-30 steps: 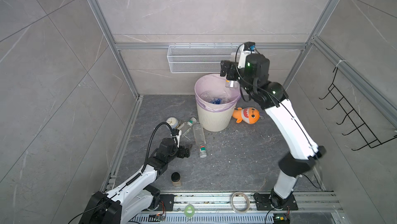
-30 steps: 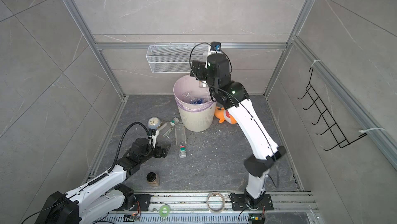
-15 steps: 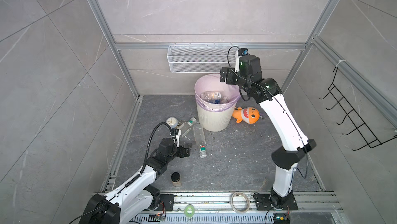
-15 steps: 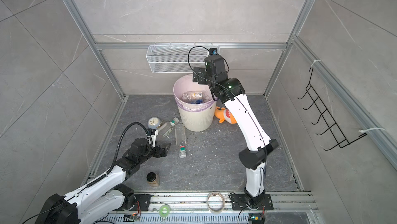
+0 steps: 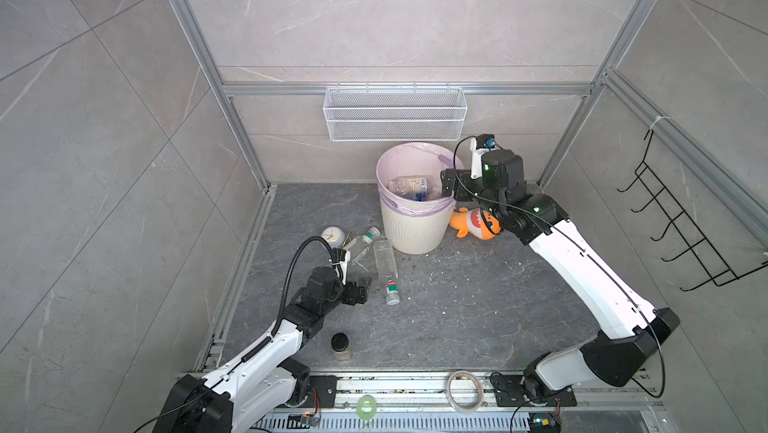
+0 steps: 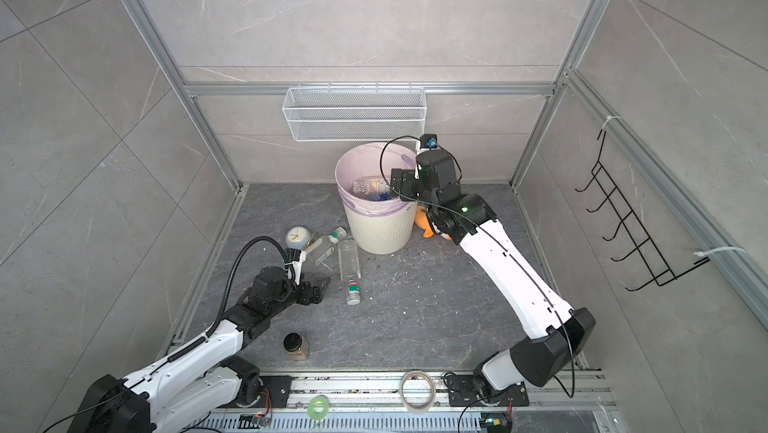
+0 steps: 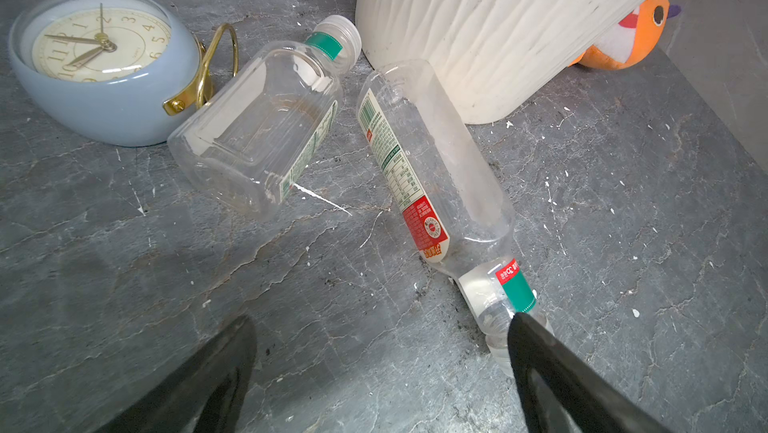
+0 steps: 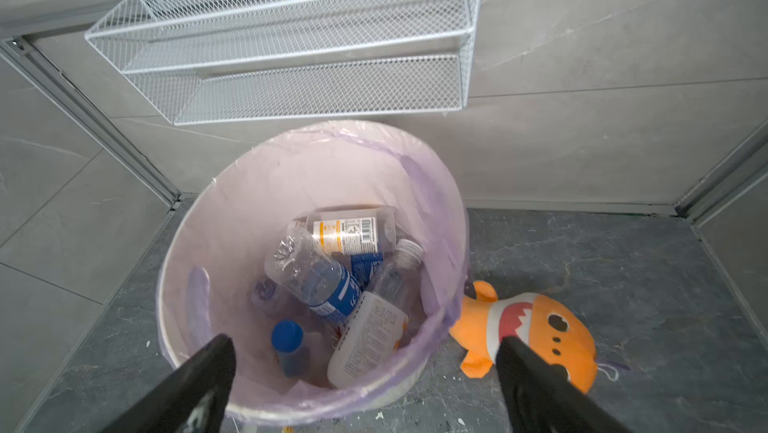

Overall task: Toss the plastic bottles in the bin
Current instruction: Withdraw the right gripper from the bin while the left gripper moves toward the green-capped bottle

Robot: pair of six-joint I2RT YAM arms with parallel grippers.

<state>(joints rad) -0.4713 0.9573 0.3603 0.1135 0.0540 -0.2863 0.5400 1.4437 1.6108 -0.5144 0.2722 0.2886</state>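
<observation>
Near edge: tape roll (image 5: 464, 385) lies on the rail. Jar (image 5: 341, 345) with a black lid stands upright on the floor (image 5: 478, 294), left of centre.

Left gripper (image 7: 380, 321): low over the floor, left side, jaws spread wide, nothing between them. In the left wrist view one fingertip (image 7: 528, 331) overlaps the cap end of the long bottle (image 7: 432, 169); contact cannot be told.

Long bottle: on its side, cap toward the near edge, base right against the foot of the bin (image 5: 411, 235).

Square bottle (image 7: 257, 127): on its side just left of the long bottle, white cap pointing at the bin, base end beside the blue clock (image 7: 99, 73).

Bin: far centre, close to the far wall, lilac liner folded over the rim. Several bottles (image 8: 328, 281) lie piled inside.

Right gripper (image 8: 365, 340): above the bin's right rim, jaws fully apart, empty.

Plush fish (image 5: 473, 223): on the floor just right of the bin. Wire basket (image 5: 395, 119): on the far wall, above the bin.
</observation>
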